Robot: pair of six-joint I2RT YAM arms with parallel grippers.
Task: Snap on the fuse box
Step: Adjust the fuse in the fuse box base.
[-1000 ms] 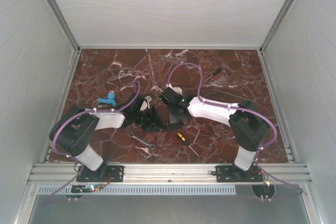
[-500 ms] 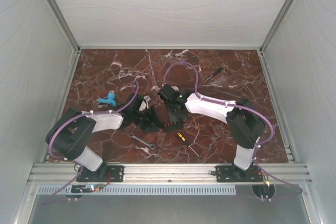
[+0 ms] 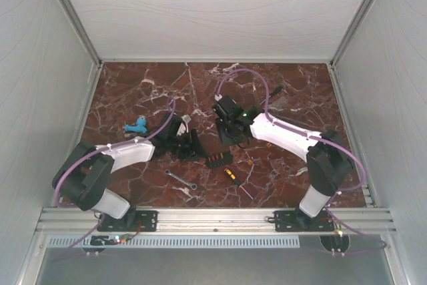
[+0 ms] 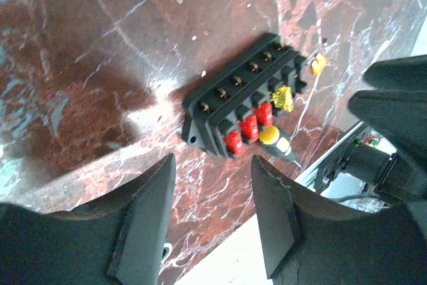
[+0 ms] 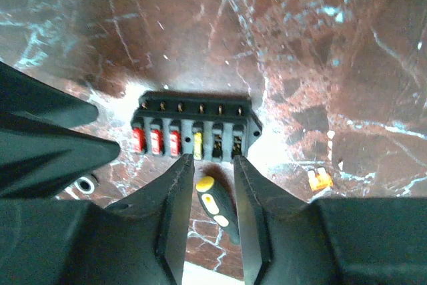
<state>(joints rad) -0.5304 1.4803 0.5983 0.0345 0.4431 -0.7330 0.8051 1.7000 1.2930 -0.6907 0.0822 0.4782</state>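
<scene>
The fuse box [image 3: 217, 159] is a small black block lying flat on the marble between the two arms. Three red fuses and a yellow one sit in its row, clearest in the right wrist view, fuse box [image 5: 197, 125]. My left gripper [image 3: 190, 145] hovers just left of it. In the left wrist view the left gripper [image 4: 212, 191] is open and empty, with the fuse box [image 4: 243, 98] beyond the fingertips. My right gripper [image 3: 230, 131] hangs just behind the box. That right gripper [image 5: 212, 165] is narrowly open and holds nothing.
A yellow-and-black screwdriver [image 3: 233, 178] lies just in front of the box, and a silver wrench [image 3: 180, 179] lies to its left. Loose orange fuses [image 5: 320, 178] sit near the box. A blue object [image 3: 137, 125] rests at the left, and another screwdriver [image 3: 270, 95] at the back.
My right gripper has opened and risen up and slightly back from over the fuse box. The left gripper rose slightly. The box now lies uncovered between them.
</scene>
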